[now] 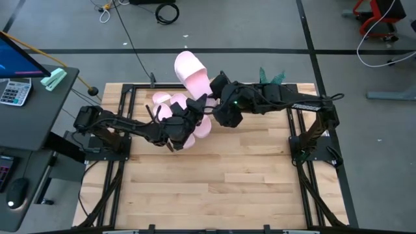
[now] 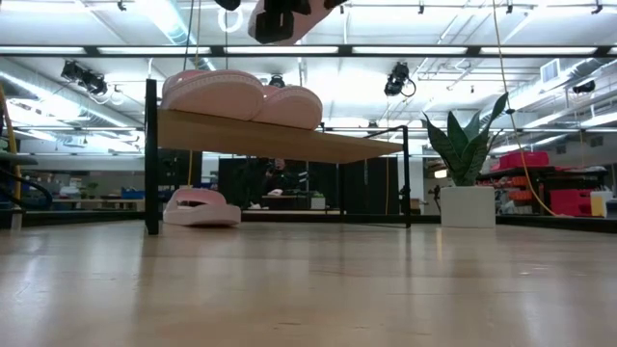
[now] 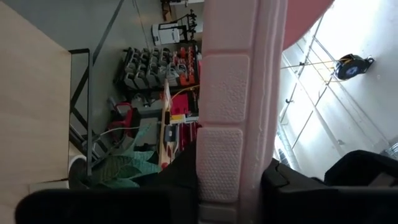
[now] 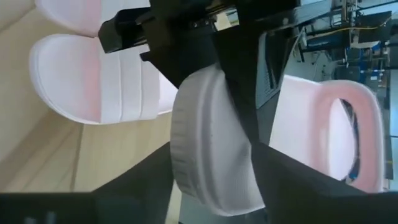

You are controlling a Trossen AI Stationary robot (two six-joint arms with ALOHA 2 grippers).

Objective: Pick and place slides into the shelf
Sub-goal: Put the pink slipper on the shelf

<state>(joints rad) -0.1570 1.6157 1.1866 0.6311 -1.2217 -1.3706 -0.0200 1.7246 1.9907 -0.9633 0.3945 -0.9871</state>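
One pale pink slide (image 4: 211, 155) is held up high above the table, cut off by the top edge of the low view (image 2: 313, 10). My left gripper (image 3: 230, 186) is shut on it, coming from the table's left (image 1: 192, 117). My right gripper (image 4: 211, 193) reaches from the right (image 1: 218, 97); its open fingers stand close on either side of the slide's rounded end. Two more slides (image 2: 212, 92) (image 2: 289, 106) lie sole-down on the shelf (image 2: 289, 140). Another slide (image 2: 201, 207) rests on the tabletop under it. My left gripper pinches the raised slide between its two fingers, with the treaded sole (image 3: 219, 162) facing its wrist camera. The fingers come in level from the table's left and lie across the slide. The slide is lifted clear, high above the table. My right gripper's fingers (image 4: 273, 168) flank the slide's rounded end (image 4: 205, 186), slanting down from the right; whether they touch it I cannot tell.
A potted plant (image 2: 468, 154) stands at the table's far right. A desk with a calculator (image 1: 13, 91) is off the table's left side. The near half of the wooden tabletop (image 1: 208, 188) is bare. Black arm frames run along both sides (image 1: 305, 149).
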